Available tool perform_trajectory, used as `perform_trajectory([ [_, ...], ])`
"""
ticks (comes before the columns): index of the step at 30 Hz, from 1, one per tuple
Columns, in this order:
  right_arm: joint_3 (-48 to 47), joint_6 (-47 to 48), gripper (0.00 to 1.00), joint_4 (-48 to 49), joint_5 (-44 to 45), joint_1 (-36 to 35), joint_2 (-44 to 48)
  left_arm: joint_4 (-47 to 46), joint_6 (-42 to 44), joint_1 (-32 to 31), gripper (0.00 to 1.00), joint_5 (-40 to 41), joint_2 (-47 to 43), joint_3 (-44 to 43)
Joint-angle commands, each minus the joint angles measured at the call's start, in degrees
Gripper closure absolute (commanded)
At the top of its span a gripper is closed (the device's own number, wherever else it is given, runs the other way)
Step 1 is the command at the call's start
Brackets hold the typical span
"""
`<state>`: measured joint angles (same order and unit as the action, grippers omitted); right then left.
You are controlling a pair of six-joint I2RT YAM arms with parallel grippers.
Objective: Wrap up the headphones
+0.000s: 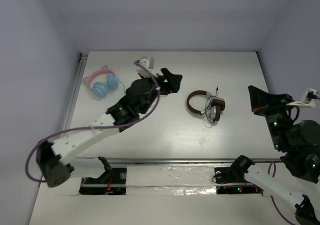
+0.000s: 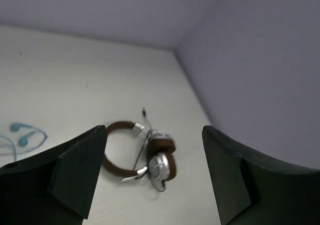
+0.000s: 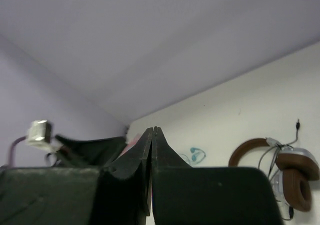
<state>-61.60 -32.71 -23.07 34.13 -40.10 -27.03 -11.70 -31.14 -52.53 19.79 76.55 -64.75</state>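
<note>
My left gripper [image 1: 172,81] spread wide, holding nothing, the headphones [image 1: 216,106] at its four o'clock; my right gripper [image 3: 152,135] pinched closed, empty, at their three o'clock

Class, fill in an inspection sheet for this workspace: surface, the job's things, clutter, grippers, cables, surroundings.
Surface: white table, no spills seen.
Job's things: brown-and-silver headphones lie flat right of centre, touched by neither gripper.
Clutter: pink-and-blue cat-ear headphones at far left; teal earbuds on the table.
Grippers: left gripper open, hanging left of the brown headphones, holding nothing; right gripper shut and empty, off to the right.
Cables: thin black headphone cable bunched at the ear cups, plug sticking out; purple arm cable along the left arm.
Surroundings: plain pale walls on three sides.
</note>
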Motion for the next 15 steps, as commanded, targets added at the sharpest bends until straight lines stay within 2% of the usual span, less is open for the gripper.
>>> perform_trajectory([
  [1,-4.84,2.74,1.00,2.25,-4.59,0.28,1.89,-1.49,2.75,-0.20,0.25,2.62,-11.31,6.19],
  [4,-5.63,2.48,0.98,-0.57,-3.29,0.28,3.64,1.59,2.05,-0.20,0.21,3.14,-20.81,11.46],
  [6,-4.85,1.78,0.88,-1.80,-0.74,0.28,5.75,4.13,1.69,-0.20,0.20,3.41,-27.64,13.76],
  [7,-3.80,1.42,0.72,-2.24,0.23,0.28,6.45,5.19,1.34,-0.20,0.19,3.76,-29.86,15.60],
  [9,-2.65,0.37,0.55,-3.47,2.95,0.28,8.13,7.83,1.16,-0.20,0.19,4.55,-36.10,17.11],
  [10,-1.77,-0.16,0.39,-3.73,3.66,0.28,8.48,8.71,1.16,-0.20,0.18,5.25,-37.78,18.16],
  [12,-1.50,-1.47,0.26,-4.88,5.77,0.28,8.31,9.86,1.95,-0.20,0.18,5.52,-41.46,19.13],
  [13,-1.41,-1.57,0.01,-4.88,6.03,0.28,8.04,10.47,2.39,-0.20,0.19,5.78,-41.92,19.48],
  [15,-1.85,-2.00,0.00,-4.70,5.95,0.28,6.91,13.53,2.22,-0.20,0.18,6.83,-41.93,18.96],
])
